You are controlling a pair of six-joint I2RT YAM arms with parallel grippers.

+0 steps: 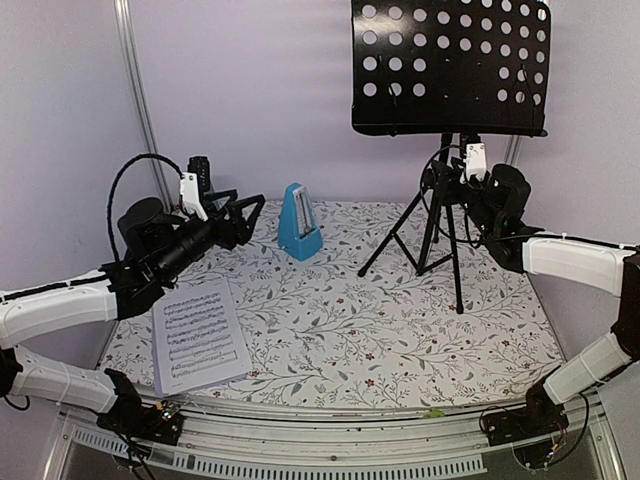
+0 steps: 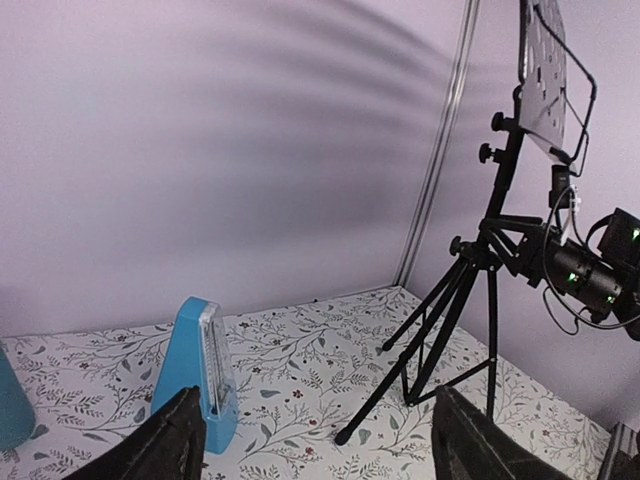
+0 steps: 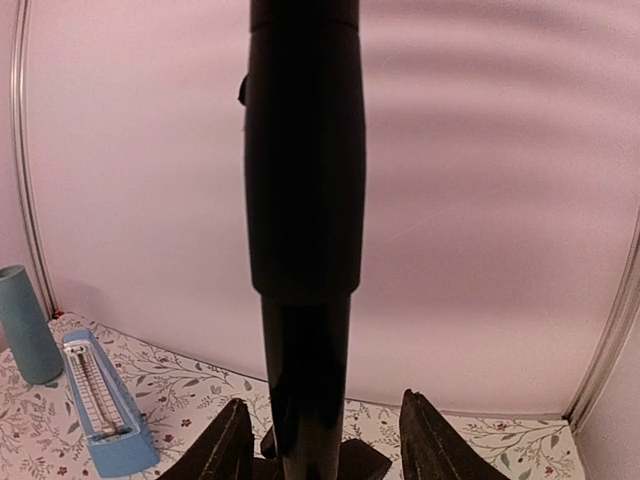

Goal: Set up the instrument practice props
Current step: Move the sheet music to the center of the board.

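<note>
Stand pole (image 3: 305, 200) loose inside gaping R tool (image 3: 325, 402), L tool (image 2: 315, 400) released nr metronome (image 2: 203, 370)

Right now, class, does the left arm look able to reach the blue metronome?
Probably yes. The metronome stands upright just ahead of the open left fingers, with only bare floral tablecloth between them; the music stand sits well off to the right.
</note>
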